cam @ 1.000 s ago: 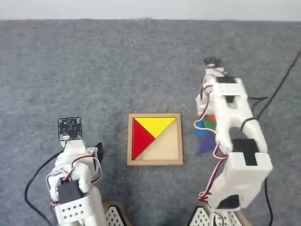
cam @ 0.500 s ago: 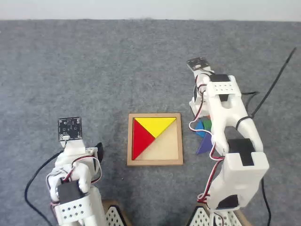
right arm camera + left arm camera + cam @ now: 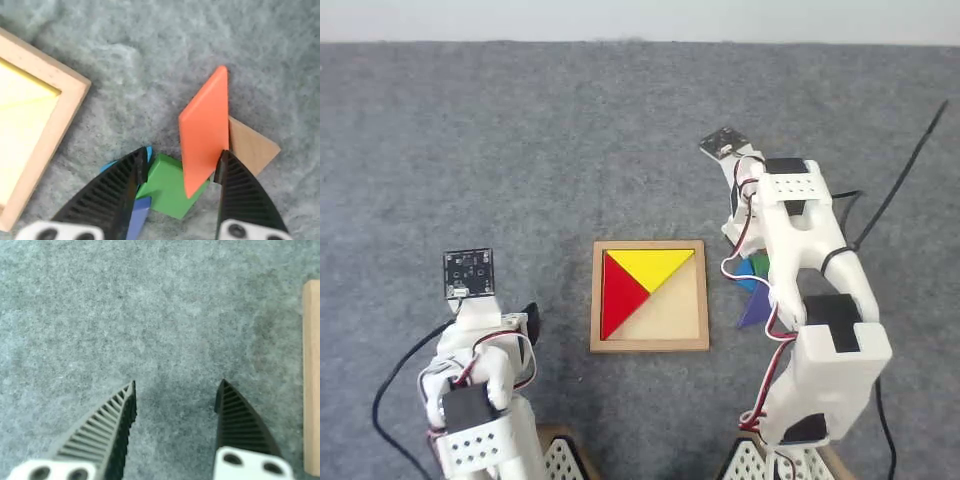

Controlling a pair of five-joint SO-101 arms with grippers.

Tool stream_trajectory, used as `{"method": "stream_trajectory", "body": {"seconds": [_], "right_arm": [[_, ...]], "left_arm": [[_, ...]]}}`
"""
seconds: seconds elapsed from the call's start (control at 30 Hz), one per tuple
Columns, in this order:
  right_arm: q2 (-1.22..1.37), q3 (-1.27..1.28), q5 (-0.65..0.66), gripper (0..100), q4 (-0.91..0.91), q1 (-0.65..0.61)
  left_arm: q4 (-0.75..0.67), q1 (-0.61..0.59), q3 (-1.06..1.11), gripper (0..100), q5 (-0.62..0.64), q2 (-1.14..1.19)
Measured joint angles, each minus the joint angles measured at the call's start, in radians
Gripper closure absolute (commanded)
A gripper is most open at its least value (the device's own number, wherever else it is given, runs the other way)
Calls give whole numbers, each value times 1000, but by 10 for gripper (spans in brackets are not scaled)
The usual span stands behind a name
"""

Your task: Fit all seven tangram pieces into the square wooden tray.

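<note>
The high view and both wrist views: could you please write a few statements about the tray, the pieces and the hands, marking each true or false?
1. The tray holds a yellow triangle and a red triangle. True.
2. All seven pieces are in the tray. False: an orange piece, a green piece and others lie on the carpet beside it.
3. The left hand is open over bare carpet. True.
4. The right hand grips the yellow triangle. False: it is open, at the orange piece outside the tray.
</note>
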Motion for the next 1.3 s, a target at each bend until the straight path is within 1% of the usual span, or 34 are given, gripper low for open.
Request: {"method": "stream_trajectory", "body": {"seconds": [0.13, 0.33, 0.47, 0.83, 1.0, 1.07, 1.2, 1.23, 1.3], "right_arm": [[12, -20, 21, 765, 0, 0], [141, -109, 84, 768, 5, 0], [195, -153, 86, 768, 9, 0], [201, -199, 86, 768, 20, 2], [245, -221, 86, 772, 18, 0], [256, -232, 86, 811, 18, 0], [259, -236, 84, 943, 18, 5], [259, -242, 78, 961, 12, 8], [259, -252, 63, 955, 11, 9]], "left_arm": [[0, 0, 0, 755, 0, 0], [0, 0, 0, 755, 0, 0], [0, 0, 0, 755, 0, 0], [0, 0, 0, 755, 0, 0], [0, 0, 0, 755, 0, 0], [0, 0, 0, 755, 0, 0], [0, 0, 0, 755, 0, 0], [0, 0, 0, 755, 0, 0], [0, 0, 0, 755, 0, 0]]}}
